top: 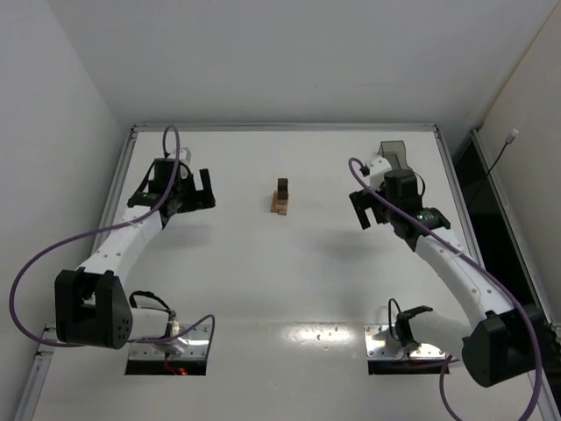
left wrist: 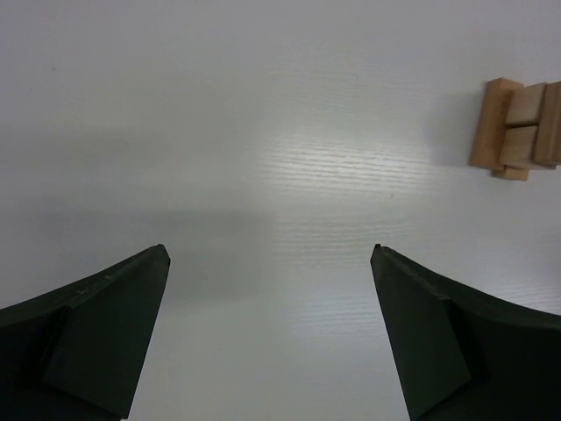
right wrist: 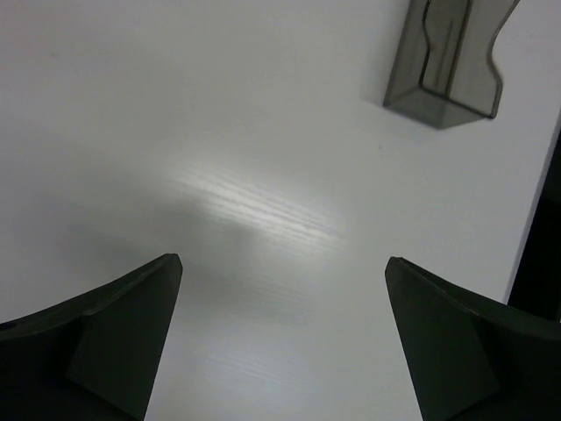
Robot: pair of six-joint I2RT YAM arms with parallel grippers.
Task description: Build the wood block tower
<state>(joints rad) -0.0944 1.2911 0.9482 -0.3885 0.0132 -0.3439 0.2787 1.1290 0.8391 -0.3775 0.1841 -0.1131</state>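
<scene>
The wood block tower point(top: 282, 196) stands mid-table at the back, light tan blocks below and a dark brown cube on top. Its tan base also shows at the right edge of the left wrist view point(left wrist: 519, 128). My left gripper point(top: 195, 190) is open and empty, left of the tower and well apart from it; its jaws point(left wrist: 270, 254) spread wide over bare table. My right gripper point(top: 365, 210) is open and empty, right of the tower; its jaws point(right wrist: 282, 261) also spread over bare table.
A dark translucent plastic tray point(top: 393, 153) stands at the back right, behind the right gripper, and shows at the top of the right wrist view point(right wrist: 449, 58). The table's right edge point(right wrist: 536, 202) runs close beside it. Purple cables loop off both arms.
</scene>
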